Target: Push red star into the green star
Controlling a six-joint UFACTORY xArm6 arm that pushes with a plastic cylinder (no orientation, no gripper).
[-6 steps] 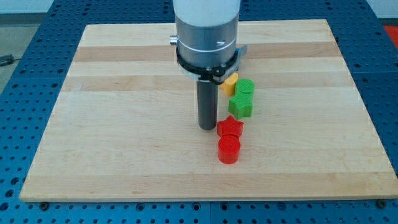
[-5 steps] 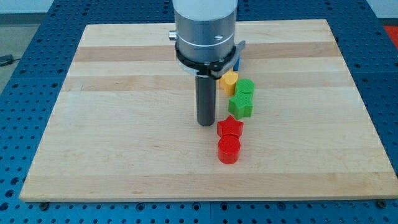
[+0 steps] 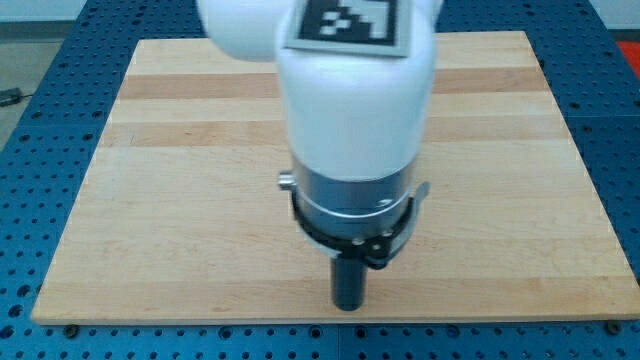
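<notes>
My tip (image 3: pixel 348 305) rests on the wooden board (image 3: pixel 150 200) near the view's bottom edge, a little right of centre. The white and grey arm body (image 3: pixel 355 130) fills the middle of the view and hides the red star, the green star and the other blocks. No block shows in this view, so I cannot tell where my tip is relative to them.
The board lies on a blue perforated table (image 3: pixel 30 200). A black-and-white marker (image 3: pixel 350 20) sits on top of the arm at the view's top.
The arm has moved from the middle of the board toward the view's bottom and slightly right. It now covers the red star, green star and other blocks that showed before.
</notes>
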